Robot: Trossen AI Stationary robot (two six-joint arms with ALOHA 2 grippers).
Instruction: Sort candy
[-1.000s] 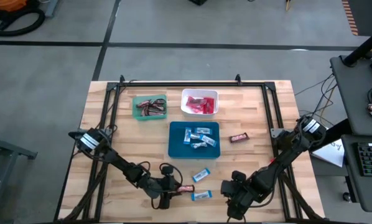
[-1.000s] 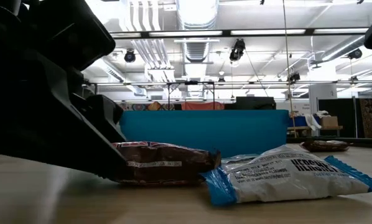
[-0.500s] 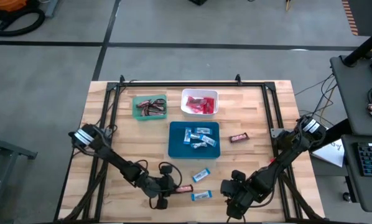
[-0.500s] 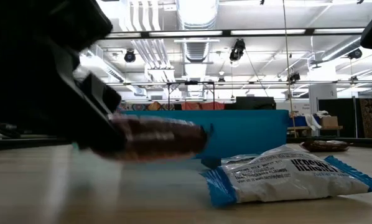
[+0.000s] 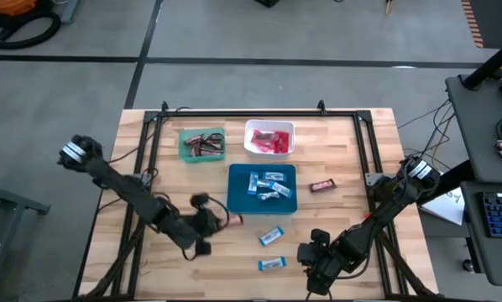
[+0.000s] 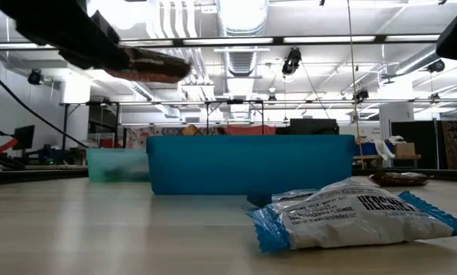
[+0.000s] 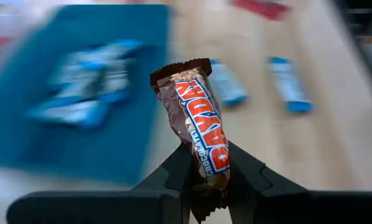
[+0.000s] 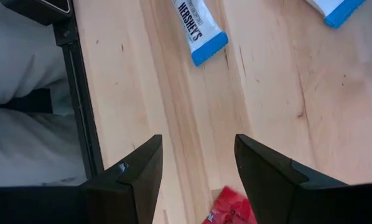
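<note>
**Holding a brown bar above the table**

Gripping the lower end of a dark brown wrapped candy bar [image 7: 197, 134], the left gripper [image 7: 203, 171] has its jaws nearly closed, pinching the wrapper between them. In the high view this gripper [image 5: 211, 221] hangs over the table [image 5: 343, 159] just beside the blue rectangular tray's [image 5: 237, 204] near left corner, and the bar [image 6: 153, 63] is clear of the wood in the low view.

Blue-and-white bars lie in that tray, and two more [image 5: 271, 237] [image 5: 271, 264] rest on the bare wood toward the near edge.

The right gripper [image 8: 195, 177] waits near the near right corner, jaws apart and holding nothing, above a red packet [image 8: 231, 209].
</note>
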